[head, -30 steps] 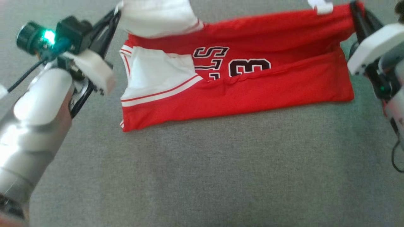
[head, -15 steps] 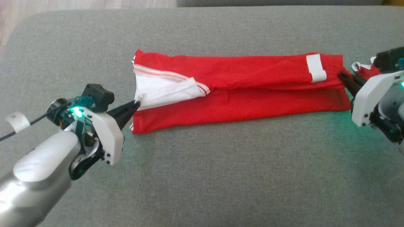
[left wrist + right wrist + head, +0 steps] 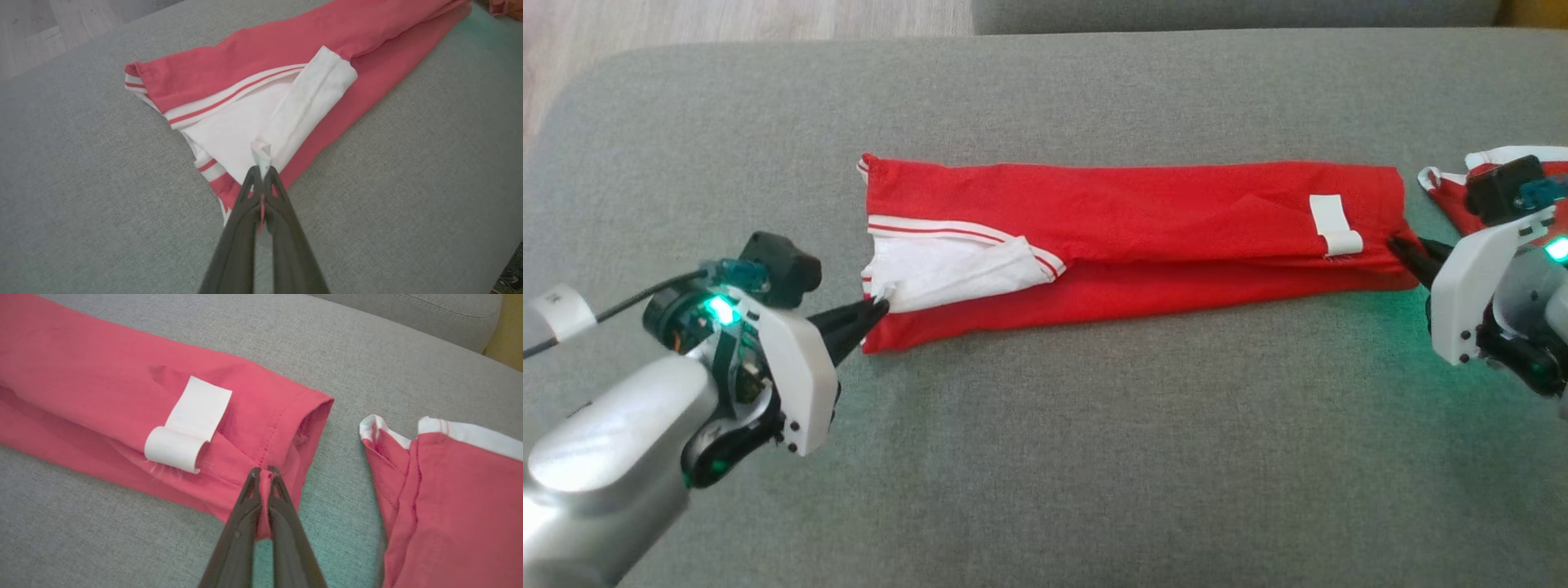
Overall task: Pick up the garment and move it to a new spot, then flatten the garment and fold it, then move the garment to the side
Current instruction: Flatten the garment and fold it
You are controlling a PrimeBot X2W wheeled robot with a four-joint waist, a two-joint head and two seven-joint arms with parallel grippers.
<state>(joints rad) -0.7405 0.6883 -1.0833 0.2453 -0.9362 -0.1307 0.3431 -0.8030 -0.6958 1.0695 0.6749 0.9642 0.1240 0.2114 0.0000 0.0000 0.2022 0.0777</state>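
- The jersey [image 3: 1160, 208] lies on the grey sofa [image 3: 1045, 457], folded into a long, narrow band a little beyond the middle of the seat.
- Its long axis runs left to right, straight from one gripper to the other. The white sleeve panel [image 3: 947, 265] is at the left end and the white tag [image 3: 1333, 224] is near the right end.
- The left gripper [image 3: 880, 307] sits at the near corner of the left end. Its jaws are closed tight on a small peak of white fabric, as the left wrist view shows plainly.
- The right gripper [image 3: 1398, 242] meets the right end at the hem. Its jaws are pinched on a fold of red cloth just beside the tag.
- Each arm holds the end on its own side, so the band stretches away from each pair of jaws toward the other. Neither arm is nearer the middle.
- A second red cloth [image 3: 449, 490] with white edging lies just right of the jersey's right end. It does not touch the jersey and sits close by the right gripper.
- Judgement: the lengthwise fold looks done. The next fold would likely carry one end over the other along that left-right axis, and the right arm should keep clear of the second red cloth.
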